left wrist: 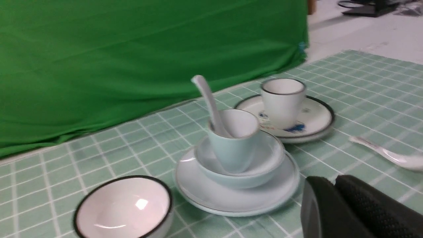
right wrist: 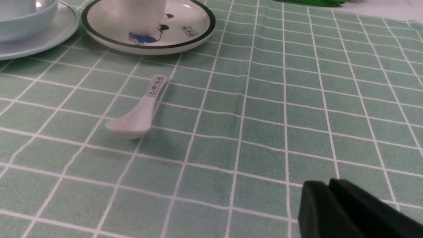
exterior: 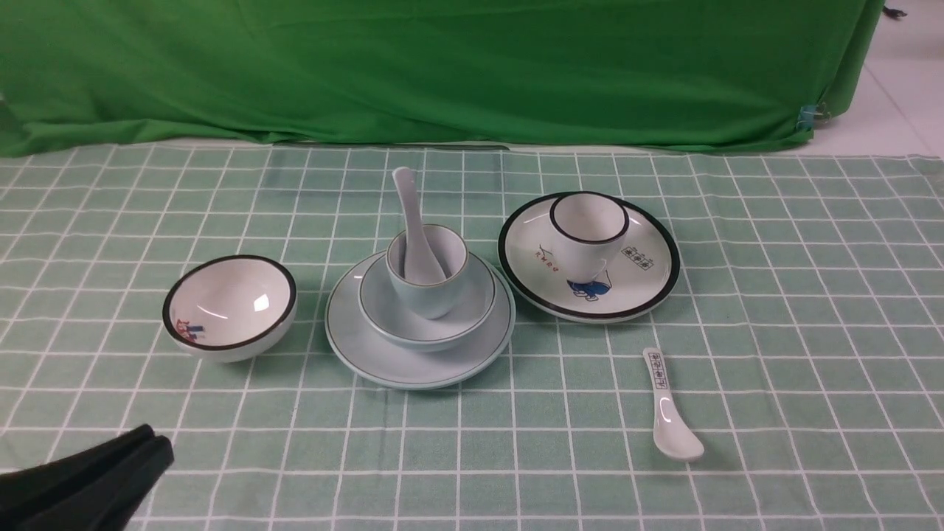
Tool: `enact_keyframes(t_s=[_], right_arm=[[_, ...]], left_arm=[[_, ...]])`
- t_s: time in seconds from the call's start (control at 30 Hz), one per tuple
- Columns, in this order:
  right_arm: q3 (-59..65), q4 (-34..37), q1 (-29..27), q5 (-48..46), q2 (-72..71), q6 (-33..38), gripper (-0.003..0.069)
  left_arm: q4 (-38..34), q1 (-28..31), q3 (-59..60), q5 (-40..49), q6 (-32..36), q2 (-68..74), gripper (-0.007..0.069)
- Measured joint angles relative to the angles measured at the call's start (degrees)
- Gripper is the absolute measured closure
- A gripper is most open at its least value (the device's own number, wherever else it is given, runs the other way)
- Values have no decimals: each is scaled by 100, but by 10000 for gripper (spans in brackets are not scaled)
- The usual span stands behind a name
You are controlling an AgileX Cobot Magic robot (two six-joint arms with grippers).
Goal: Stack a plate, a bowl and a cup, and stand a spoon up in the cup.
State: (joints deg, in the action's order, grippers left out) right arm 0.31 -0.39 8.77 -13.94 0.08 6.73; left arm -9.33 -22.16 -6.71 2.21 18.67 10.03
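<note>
The pale blue-green plate (exterior: 413,365) lies at the table's middle. The pale bowl (exterior: 383,302) sits on it, and the handleless cup (exterior: 435,295) stands in the bowl. The plain white spoon (exterior: 408,214) stands in the cup, handle up and leaning back-left. The stack also shows in the left wrist view: plate (left wrist: 205,195), bowl (left wrist: 267,158), cup (left wrist: 231,148), spoon (left wrist: 206,96). My left gripper (exterior: 151,442) (left wrist: 332,181) is shut and empty, high above the table at the front left, apart from the stack. My right gripper (right wrist: 327,185) is shut and empty, out of the front view.
A black-rimmed white bowl (exterior: 230,306) sits left of the stack. A black-rimmed cartoon plate (exterior: 649,280) with a black-rimmed cup (exterior: 588,228) on it sits to the right. A spoon with printed marks (exterior: 667,405) (right wrist: 140,110) lies at the front right. Green cloth hangs behind.
</note>
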Motion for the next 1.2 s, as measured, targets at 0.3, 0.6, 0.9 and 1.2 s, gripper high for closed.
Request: enact_keyframes(t_s=[0.3, 0.6, 0.9, 1.2], right_arm=[[0, 0, 0, -7, 0, -11, 565], [0, 0, 0, -4, 0, -24, 541], [0, 2, 0, 1, 0, -29, 510], [0, 2, 0, 1, 0, -42, 488]], left_arm=[[38, 1983, 652, 421, -538, -931, 606], [-210, 2475, 710, 1162, -517, -996, 606], [-198, 2503, 710, 1157, -513, -996, 606], [-198, 2503, 710, 1157, -513, -996, 606]])
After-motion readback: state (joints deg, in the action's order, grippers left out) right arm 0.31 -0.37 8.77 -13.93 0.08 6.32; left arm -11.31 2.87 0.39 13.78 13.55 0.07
